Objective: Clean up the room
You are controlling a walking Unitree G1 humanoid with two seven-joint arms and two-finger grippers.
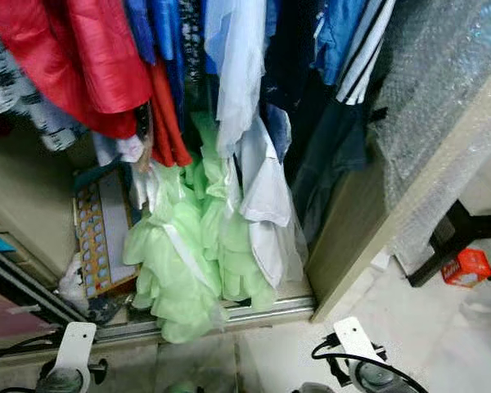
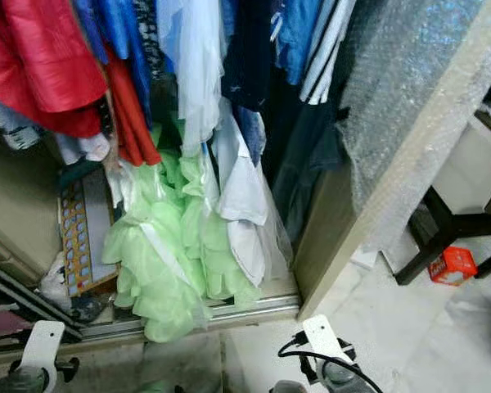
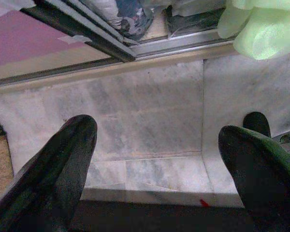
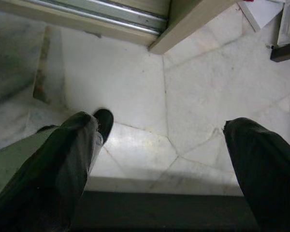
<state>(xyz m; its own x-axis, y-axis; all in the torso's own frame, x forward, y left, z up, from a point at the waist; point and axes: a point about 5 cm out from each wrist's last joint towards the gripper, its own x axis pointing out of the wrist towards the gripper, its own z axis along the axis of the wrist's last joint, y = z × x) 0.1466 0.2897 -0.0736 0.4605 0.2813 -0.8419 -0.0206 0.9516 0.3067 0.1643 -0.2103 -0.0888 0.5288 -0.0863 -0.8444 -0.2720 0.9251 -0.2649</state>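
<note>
An open wardrobe (image 1: 344, 237) stands straight ahead, packed with hanging clothes; a red garment (image 1: 82, 57) hangs at the robot's left, blue garments (image 1: 159, 33) beside it, a pale blue-white garment (image 1: 237, 65) in the middle, and a dark garment with white stripes (image 1: 360, 49) to the right; below them a frilly light green dress (image 1: 188, 254) spills down to the wardrobe's bottom and over the metal sliding track (image 1: 254, 315), its hem lying on the marble floor (image 1: 409, 336) just in front of the track; a white garment (image 1: 266, 205) hangs against the green one on its right side; at the left of the wardrobe's bottom a patterned flat box (image 1: 102, 237) leans upright beside the green dress; bubble wrap (image 1: 425, 90) covers the wardrobe's right side panel; farther right, on the floor near a black furniture leg (image 1: 450, 237), sits a small orange box (image 1: 466, 266); both arms hang low above the floor in front of the track; the left gripper (image 3: 157, 164) points down at bare marble tiles, jaws spread wide and holding nothing, with the green hem near the track beyond it; the right gripper (image 4: 159, 159) likewise hangs over pale tiles near the wardrobe's corner, jaws wide apart and empty
</note>
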